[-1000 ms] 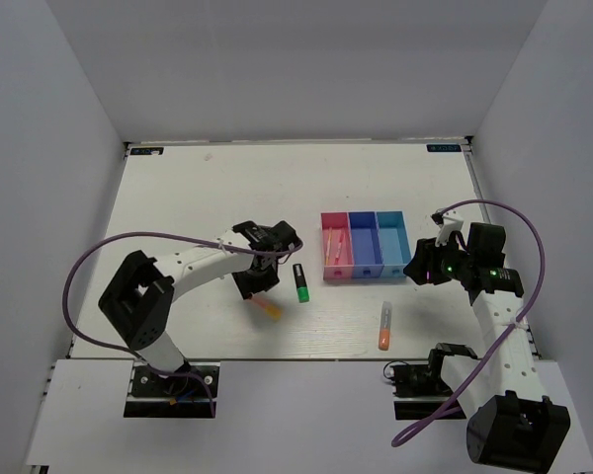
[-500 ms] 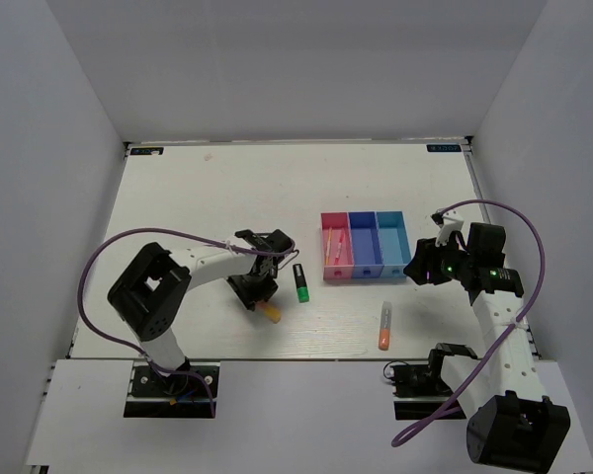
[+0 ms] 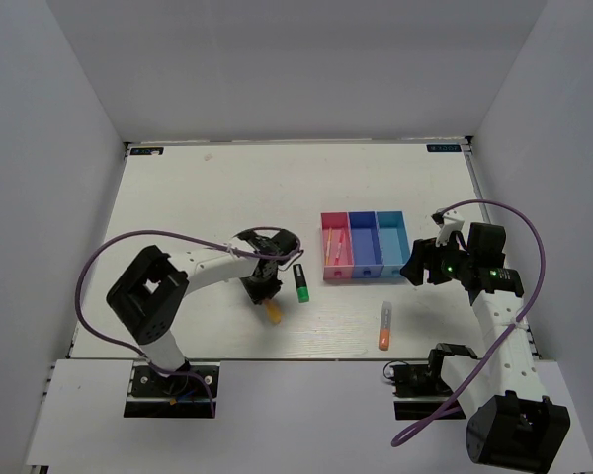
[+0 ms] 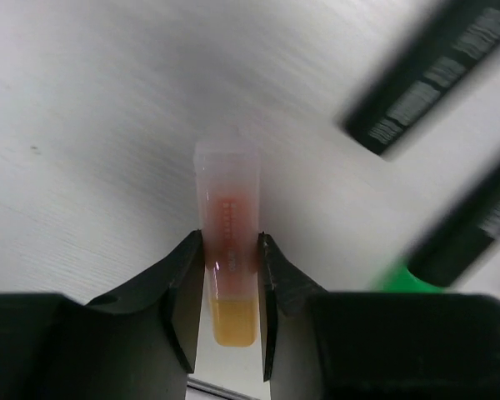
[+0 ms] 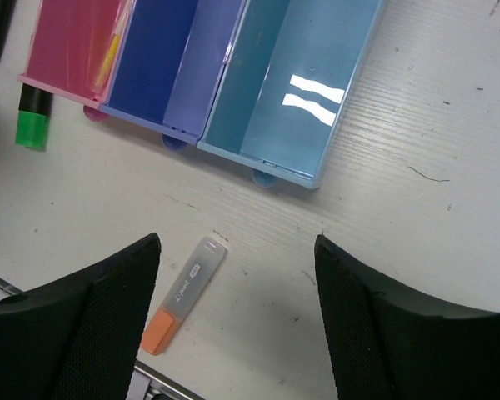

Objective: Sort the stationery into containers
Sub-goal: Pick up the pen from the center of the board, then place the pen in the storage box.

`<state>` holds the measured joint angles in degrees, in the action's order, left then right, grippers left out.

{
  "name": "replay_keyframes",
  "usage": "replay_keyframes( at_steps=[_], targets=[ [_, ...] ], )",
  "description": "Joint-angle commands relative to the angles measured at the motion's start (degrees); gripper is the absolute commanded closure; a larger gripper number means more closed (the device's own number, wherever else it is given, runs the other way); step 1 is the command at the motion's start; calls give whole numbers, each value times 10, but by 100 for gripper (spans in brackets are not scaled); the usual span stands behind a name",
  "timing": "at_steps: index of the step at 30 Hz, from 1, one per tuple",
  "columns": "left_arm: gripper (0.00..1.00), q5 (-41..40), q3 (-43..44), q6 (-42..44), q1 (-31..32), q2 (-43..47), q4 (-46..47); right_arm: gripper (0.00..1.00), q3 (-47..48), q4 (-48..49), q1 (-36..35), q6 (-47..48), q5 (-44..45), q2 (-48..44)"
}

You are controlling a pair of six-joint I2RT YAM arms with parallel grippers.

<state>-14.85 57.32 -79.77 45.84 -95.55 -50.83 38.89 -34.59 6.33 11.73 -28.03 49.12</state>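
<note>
While bins (image 3: 363,243) sit joined, pink bin (image 5: 62,46) holds pens (image 5: 110,57)

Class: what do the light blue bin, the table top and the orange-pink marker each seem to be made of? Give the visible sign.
Light blue bin: probably smooth, glossy plastic; bright glare streaks on its floor.
Table top: looks like white-painted or laminated wood, matte; fine grain lines and small scratches.
Orange-pink marker: likely plastic, its cap translucent; a reddish core shows through.
</note>
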Motion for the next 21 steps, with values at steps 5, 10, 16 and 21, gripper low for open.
replay_keyframes(
  at_steps=[5,10,16,21],
  targets=[
    [100,-105,272,202,86,-35,-60,100,14,5,1,6,-11,-4],
    [100,-78,398,331,97,-99,6,95,12,9,0,8,-4,-3],
    [100,-13,507,421,93,-202,115,86,13,8,2,7,-5,-3],
    [99,10,554,431,88,-264,156,80,14,9,2,4,-3,-5]
  ],
)
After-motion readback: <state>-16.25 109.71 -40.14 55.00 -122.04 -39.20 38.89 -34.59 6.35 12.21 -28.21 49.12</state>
